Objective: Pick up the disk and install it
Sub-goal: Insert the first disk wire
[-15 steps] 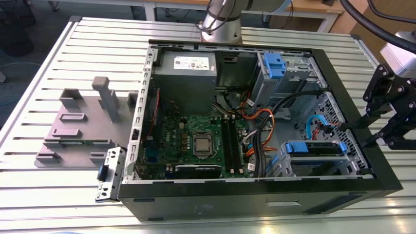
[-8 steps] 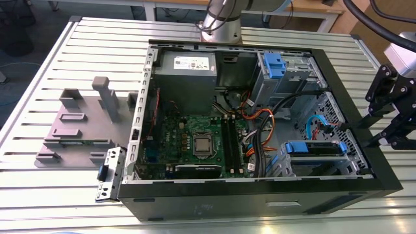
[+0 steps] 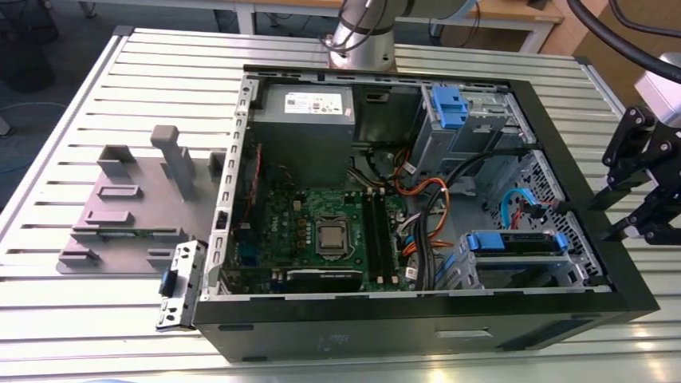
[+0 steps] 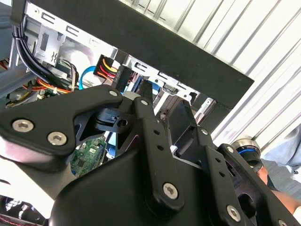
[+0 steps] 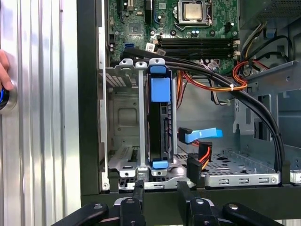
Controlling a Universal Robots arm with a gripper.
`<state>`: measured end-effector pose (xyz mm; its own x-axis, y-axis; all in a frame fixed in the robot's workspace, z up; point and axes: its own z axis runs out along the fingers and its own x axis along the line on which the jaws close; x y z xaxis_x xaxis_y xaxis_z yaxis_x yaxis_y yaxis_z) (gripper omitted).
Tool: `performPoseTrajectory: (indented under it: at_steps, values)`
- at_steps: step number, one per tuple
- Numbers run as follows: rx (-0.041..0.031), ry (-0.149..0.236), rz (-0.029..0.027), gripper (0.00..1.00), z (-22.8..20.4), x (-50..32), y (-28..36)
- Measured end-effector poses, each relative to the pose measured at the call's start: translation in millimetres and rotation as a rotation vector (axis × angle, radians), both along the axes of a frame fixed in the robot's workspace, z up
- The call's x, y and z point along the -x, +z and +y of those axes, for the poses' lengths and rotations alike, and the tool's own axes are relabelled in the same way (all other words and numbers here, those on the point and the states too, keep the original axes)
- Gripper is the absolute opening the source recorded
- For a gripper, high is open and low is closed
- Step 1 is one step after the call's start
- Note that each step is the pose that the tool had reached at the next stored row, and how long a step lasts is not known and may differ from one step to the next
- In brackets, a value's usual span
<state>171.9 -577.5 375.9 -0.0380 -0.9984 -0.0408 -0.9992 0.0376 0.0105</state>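
Note:
The disk (image 5: 159,129) stands on edge in a slot of the metal drive cage (image 5: 123,113) inside the open computer case (image 3: 426,315). Blue plastic rails frame it, with a blue tab (image 5: 160,89) at one end. In the exterior view the disk (image 3: 516,243) sits in the cage at the case's near right corner. My gripper (image 3: 630,227) hangs just outside the case's right wall, apart from the disk. In the first wrist view my gripper (image 5: 160,192) is open, its black fingers (image 5: 138,194) spread over the case wall with nothing between them.
Black, orange and blue cables (image 5: 207,77) run past the cage, with loose connectors (image 5: 200,136) beside the disk. A second blue-fronted bay (image 3: 447,108) sits at the case's far side. A grey fixture (image 3: 127,207) lies on the slatted table at the exterior view's left. A person's hand (image 5: 3,70) rests nearby.

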Motion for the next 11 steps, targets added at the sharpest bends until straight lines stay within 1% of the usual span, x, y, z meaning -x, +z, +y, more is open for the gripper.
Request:
performPoseTrajectory:
  at_steps: [11]
  values:
    - [0.0000,0.000,0.0000,0.41,0.2,-5.5,-0.2]
